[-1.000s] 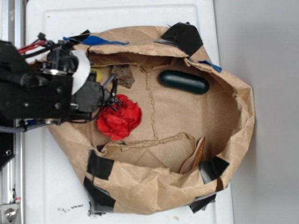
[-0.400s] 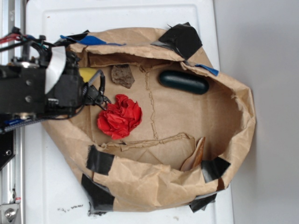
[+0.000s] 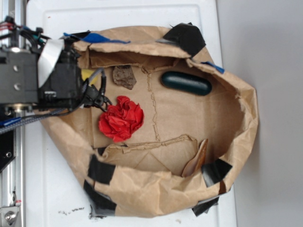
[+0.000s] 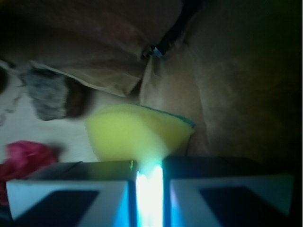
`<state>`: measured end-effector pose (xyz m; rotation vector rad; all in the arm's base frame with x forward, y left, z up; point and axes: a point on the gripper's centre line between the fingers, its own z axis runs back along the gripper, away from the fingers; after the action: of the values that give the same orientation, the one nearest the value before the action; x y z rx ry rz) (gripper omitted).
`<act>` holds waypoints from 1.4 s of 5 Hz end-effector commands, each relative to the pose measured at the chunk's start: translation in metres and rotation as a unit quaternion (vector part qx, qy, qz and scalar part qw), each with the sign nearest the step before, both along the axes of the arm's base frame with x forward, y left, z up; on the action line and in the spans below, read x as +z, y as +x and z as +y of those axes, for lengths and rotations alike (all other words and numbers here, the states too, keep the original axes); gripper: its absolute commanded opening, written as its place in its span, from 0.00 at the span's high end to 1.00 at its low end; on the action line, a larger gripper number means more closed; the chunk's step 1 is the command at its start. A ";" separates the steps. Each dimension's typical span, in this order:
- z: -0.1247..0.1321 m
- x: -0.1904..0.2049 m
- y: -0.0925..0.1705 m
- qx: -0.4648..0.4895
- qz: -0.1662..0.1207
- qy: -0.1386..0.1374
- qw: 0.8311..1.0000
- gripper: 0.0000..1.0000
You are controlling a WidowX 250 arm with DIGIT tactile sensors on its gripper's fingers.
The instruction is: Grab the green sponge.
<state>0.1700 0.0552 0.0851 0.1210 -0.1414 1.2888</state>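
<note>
— Where was the green sponge?
— At the paper bag's left wall, left of the red cloth.
— The gripper?
— Clenched on the sponge's edge.

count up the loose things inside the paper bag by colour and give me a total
Yellow: 1, the sponge
Red: 1, the cloth wad
Dark green: 1, the capsule
Grey-brown: 1, the rough lump
Brown: 1, the pointed piece
Total: 5
</note>
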 end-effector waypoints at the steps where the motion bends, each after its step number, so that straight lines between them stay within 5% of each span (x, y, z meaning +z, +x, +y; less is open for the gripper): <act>1: -0.006 0.046 0.029 -0.038 -0.046 -0.019 0.998 1.00; 2: -0.009 0.051 0.076 -0.059 -0.048 -0.016 0.997 1.00; 4: -0.019 0.056 0.102 -0.193 -0.037 0.000 0.980 1.00; 7: -0.030 0.062 0.058 -0.284 -0.002 -0.033 0.958 1.00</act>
<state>0.2353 0.0229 0.1371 0.0183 -0.0862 0.7279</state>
